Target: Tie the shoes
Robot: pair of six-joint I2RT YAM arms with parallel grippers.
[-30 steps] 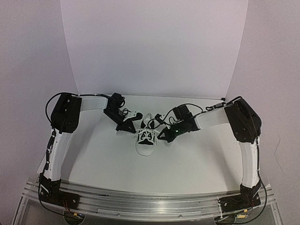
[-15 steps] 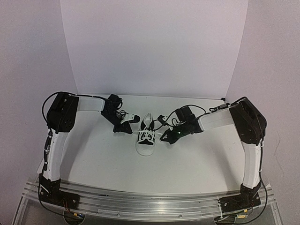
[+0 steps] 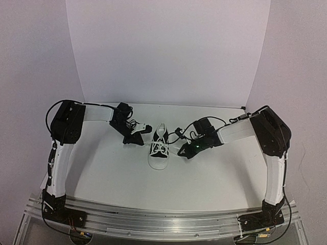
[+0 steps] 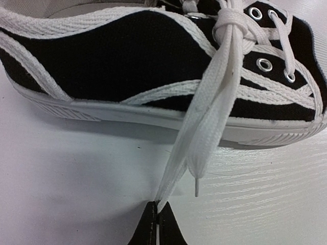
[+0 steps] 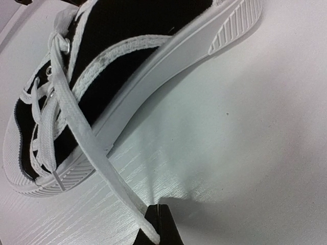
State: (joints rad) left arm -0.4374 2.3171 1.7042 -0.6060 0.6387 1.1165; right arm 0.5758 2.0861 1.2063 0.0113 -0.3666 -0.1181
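Sneaker [image 3: 159, 148] mid-desk [image 3: 107, 176], long axis running far edge to near edge, toe toward the near edge. Left jaws just off its left side, pinched narrow on the left lace strand [image 4: 204, 138]. Right jaws off its right side, pinched on the right lace strand [image 5: 93, 145]. Both arms about equally near. Judgement: next pull goes outward, across that axis.

No text, brand mark, number or sign can be read anywhere, the sneaker [image 3: 159, 146] included.
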